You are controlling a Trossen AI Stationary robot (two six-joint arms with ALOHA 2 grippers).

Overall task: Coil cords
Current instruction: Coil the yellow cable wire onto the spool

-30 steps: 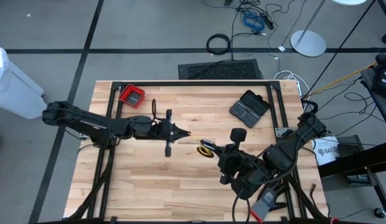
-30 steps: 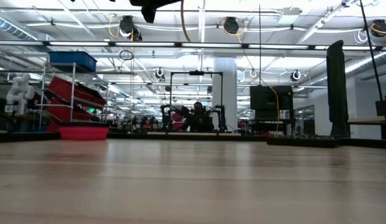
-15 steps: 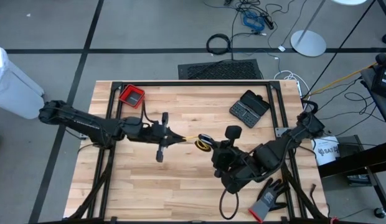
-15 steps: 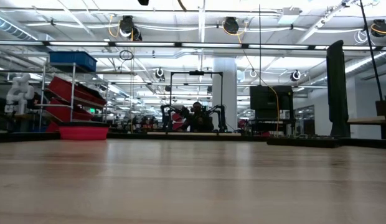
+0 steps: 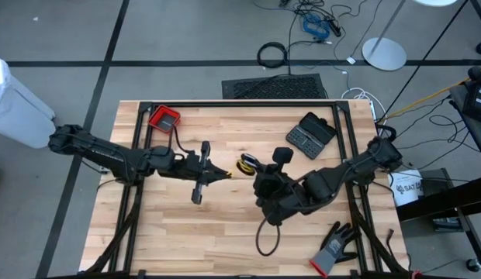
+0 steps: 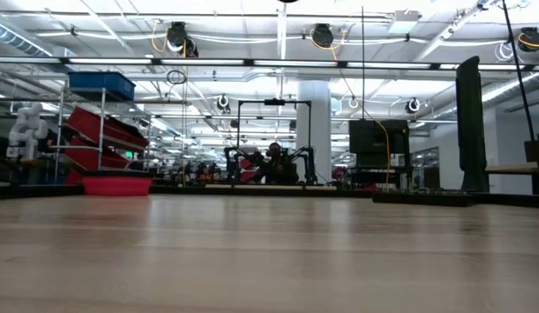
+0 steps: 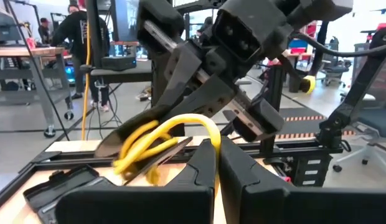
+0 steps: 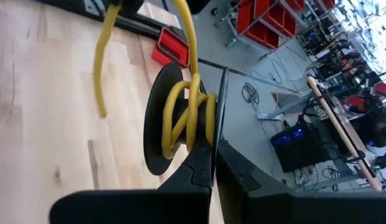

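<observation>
In the high view the yellow cord is wound into a small coil over the table's middle, on a black spool. My right gripper is shut on that spool. A single yellow strand runs from the coil to my left gripper, which is shut on it just to the coil's left. Beyond the left gripper a short free end dangles. Both grippers are above the low view's frame. My left gripper pinches the yellow cord's single strand between its two fingers, near the free end. The fingers reach level from the table's left. The strand arches from them to the coil, clear of the table. My right gripper pinches the rim of one of the black spool's discs between its two fingers. It comes slanting down from the table's right. The spool stands on edge in the hold, lifted clear of the table.
A red bin sits at the far left and an open black case at the far right. A grey-black glove lies near the front right edge. Black frame rails border the wooden table.
My right gripper has carried the coil toward the table's far left, closer to my left gripper, and has sunk a little. My left gripper has drawn back slightly toward the table's left. The yellow strand between them has shortened. The glove now shows from under the right arm.
</observation>
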